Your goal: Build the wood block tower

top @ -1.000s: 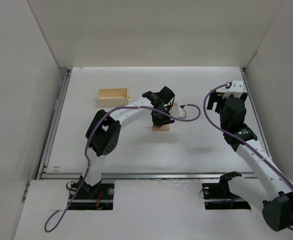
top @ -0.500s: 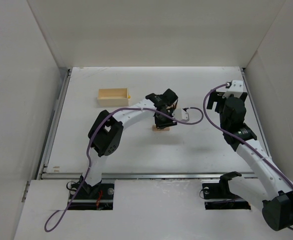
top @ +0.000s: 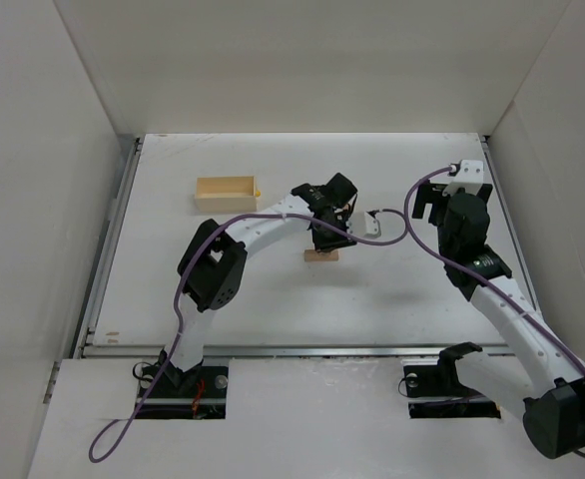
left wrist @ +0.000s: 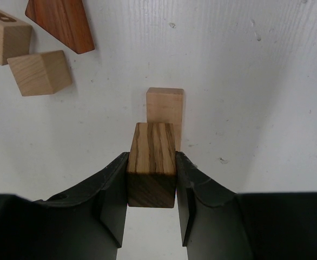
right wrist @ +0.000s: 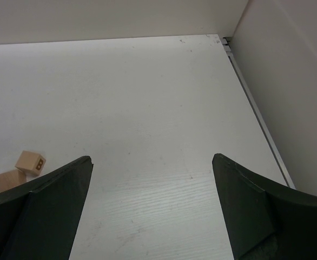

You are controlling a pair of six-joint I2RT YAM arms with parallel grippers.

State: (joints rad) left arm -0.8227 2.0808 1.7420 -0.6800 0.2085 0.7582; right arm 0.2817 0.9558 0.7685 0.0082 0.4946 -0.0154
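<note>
Since a second ago the left arm is reaching a little farther across the surface, uncovering more of the pale tan block under its wrist. It is arching forward with the wrist bent down over the middle, to the right of the yellow box. The right arm is standing well off to the right, its fingers spread wide around nothing, so the left is much the nearer.

The left fingers are pinching a striped brown block by its two sides. The wood block tower is so far only that pale tan block, lying just beyond the held piece and slightly right of it. Its long axis is running straight away from the fingers, in line with the held block's grain. A reddish-brown wedge and pale cubes are lying apart to the left.
</note>
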